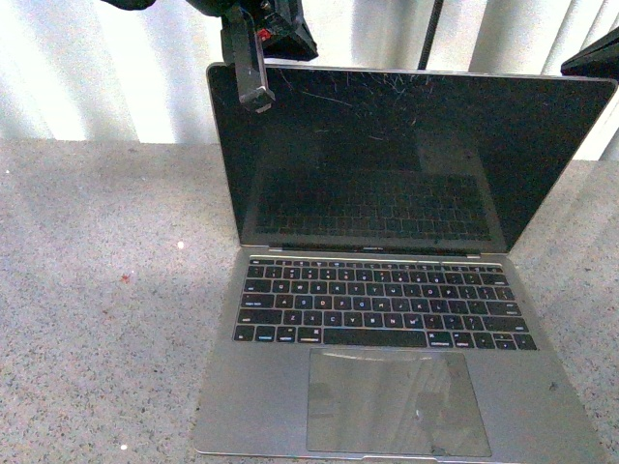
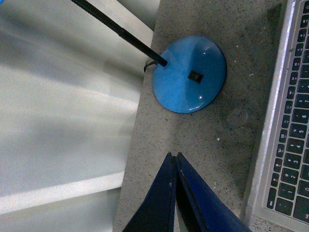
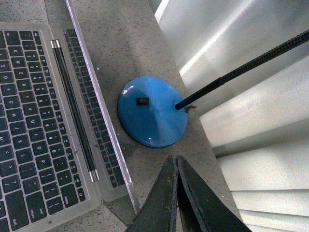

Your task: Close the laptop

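Front view: the laptop (image 1: 387, 280) stands open in the middle of the desk (image 1: 97, 290), its black screen upright; writing below it is too small to read. The left end effector (image 1: 253, 95) hangs at the lid's upper left corner.

Left wrist view: left end effector (image 2: 175, 158) pinched narrow over the desk's rear strip, near a blue lamp base (image 2: 189, 73).

Right wrist view: right end effector (image 3: 175, 160) pinched narrow; the base (image 3: 153, 117) sits just behind the lid, near the desk's edge. Keys read "return", "shift".
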Controlling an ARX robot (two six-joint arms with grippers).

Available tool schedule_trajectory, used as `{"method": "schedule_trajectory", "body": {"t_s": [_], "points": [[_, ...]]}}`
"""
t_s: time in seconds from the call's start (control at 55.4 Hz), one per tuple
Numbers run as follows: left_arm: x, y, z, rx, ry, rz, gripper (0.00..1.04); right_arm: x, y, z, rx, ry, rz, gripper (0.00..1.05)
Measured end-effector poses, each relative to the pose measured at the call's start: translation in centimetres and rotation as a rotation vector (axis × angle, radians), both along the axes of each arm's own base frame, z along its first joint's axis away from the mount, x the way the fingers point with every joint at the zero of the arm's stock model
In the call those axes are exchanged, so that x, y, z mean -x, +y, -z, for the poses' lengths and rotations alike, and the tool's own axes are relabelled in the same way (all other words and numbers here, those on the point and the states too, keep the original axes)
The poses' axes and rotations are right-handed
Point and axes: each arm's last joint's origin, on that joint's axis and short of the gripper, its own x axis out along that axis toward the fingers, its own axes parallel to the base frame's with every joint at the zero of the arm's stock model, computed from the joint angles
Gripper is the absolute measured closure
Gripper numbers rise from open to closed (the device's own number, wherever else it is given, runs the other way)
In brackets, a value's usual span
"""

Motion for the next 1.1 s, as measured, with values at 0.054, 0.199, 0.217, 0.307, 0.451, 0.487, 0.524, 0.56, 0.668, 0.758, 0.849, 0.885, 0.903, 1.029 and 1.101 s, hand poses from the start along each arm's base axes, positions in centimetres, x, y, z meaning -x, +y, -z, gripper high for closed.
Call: {"method": "schedule_trajectory", "body": {"t_s": [0.054, 0.199, 0.217, 0.307, 0.451, 0.487, 0.524, 0.56, 0.668, 0.758, 0.849, 0.885, 0.903, 1.029, 1.101], "points": [[0.1, -0.1, 0.2, -0.002, 0.014, 0.006, 1.01, 0.2, 0.0, -0.1, -0.003, 0.011, 0.001, 1.02], [0.8, -0.1, 0.3, -0.010, 0.039, 0.021, 1.01, 0.7, 0.2, -0.1, -0.004, 0.028, -0.003, 1.02], [0.9, -0.1, 0.3, -0.012, 0.041, 0.024, 1.01, 0.7, 0.2, -0.2, -0.004, 0.029, -0.003, 1.02], [1.4, -0.2, 0.2, -0.014, 0.050, 0.034, 1.01, 0.9, 0.4, -0.3, -0.006, 0.032, -0.010, 1.02], [2.3, -0.4, 0.3, -0.021, 0.066, 0.054, 1.01, 1.5, 0.9, -0.2, -0.009, 0.058, -0.022, 1.02], [2.7, -0.4, 0.4, -0.025, 0.071, 0.060, 1.01, 1.6, 1.0, -0.1, -0.009, 0.065, -0.024, 1.02], [2.9, -0.5, 0.5, -0.029, 0.073, 0.066, 1.01, 1.8, 1.1, 0.0, -0.010, 0.069, -0.027, 1.02], [3.1, -0.5, 0.6, -0.033, 0.077, 0.072, 1.01, 1.9, 1.3, 0.1, -0.010, 0.074, -0.031, 1.02], [3.8, -0.6, 1.0, -0.040, 0.085, 0.084, 1.01, 2.4, 1.7, 0.5, -0.011, 0.088, -0.042, 1.02], [4.6, -0.8, 1.8, -0.047, 0.099, 0.095, 1.01, 3.0, 2.3, 1.0, -0.016, 0.094, -0.055, 1.02], [5.3, -0.9, 2.7, -0.053, 0.113, 0.105, 1.01, 3.5, 2.8, 1.3, -0.027, 0.097, -0.063, 1.02], [5.5, -1.0, 2.9, -0.054, 0.116, 0.108, 1.01, 3.7, 2.9, 1.4, -0.030, 0.096, -0.064, 1.02], [5.5, -1.0, 3.0, -0.054, 0.116, 0.108, 1.01, 3.8, 2.9, 1.5, -0.033, 0.096, -0.063, 1.02], [6.1, -1.2, 3.8, -0.056, 0.127, 0.120, 1.01, 4.3, 3.4, 2.3, -0.059, 0.107, -0.063, 1.02], [6.6, -1.3, 4.5, -0.057, 0.136, 0.124, 1.01, 4.9, 3.8, 3.2, -0.078, 0.127, -0.065, 1.02]]}}
